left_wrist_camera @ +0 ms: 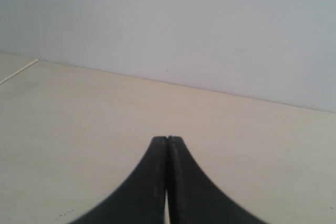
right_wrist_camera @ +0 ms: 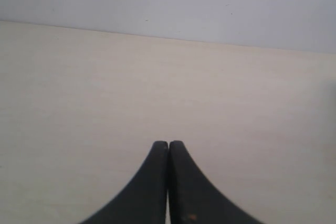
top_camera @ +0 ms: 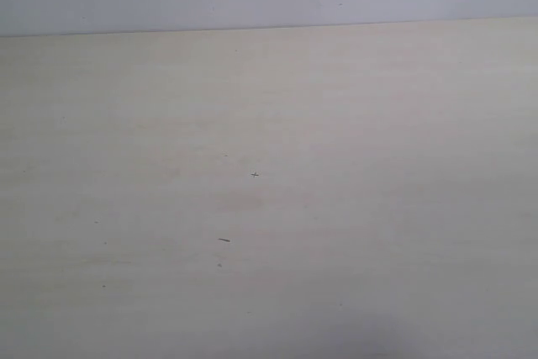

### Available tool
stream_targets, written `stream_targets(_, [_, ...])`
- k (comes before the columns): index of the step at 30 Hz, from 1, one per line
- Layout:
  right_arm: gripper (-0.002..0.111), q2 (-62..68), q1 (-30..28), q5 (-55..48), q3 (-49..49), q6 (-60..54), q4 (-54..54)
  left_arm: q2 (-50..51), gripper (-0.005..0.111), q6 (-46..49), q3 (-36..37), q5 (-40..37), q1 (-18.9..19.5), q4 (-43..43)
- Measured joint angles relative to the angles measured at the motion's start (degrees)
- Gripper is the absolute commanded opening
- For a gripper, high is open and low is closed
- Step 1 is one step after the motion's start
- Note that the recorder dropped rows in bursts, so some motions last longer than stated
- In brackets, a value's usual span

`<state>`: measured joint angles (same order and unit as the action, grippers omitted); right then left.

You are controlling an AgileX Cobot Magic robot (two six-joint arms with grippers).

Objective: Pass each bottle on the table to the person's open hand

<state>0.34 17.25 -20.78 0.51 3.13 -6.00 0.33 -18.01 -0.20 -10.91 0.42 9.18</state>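
Fingertips of left gripper (left_wrist_camera: 167, 141) and right gripper (right_wrist_camera: 168, 145) met, empty — no bottle showed toward twelve o'clock on the table (top_camera: 378, 208).

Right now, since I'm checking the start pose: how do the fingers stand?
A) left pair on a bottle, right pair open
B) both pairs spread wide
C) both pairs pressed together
C: left fingers and right fingers each meet at the tips with nothing between.

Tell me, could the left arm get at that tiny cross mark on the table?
Probably yes: no view shows anything standing around the cross mark on the table. The left gripper has its jaws shut, but the exterior view doesn't show the arm, so reach is uncertain.
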Motion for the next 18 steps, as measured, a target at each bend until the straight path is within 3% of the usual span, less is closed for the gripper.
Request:
stream_targets(4, [0.000, 0.0, 0.0, 0.0, 0.0, 0.0, 0.0, 0.0, 0.000, 4.0, 0.0, -0.2, 0.0, -3.6])
stream_targets(18, [0.000, 0.0, 0.0, 0.0, 0.0, 0.0, 0.0, 0.0, 0.000, 10.1, 0.0, -7.2, 0.0, -4.4])
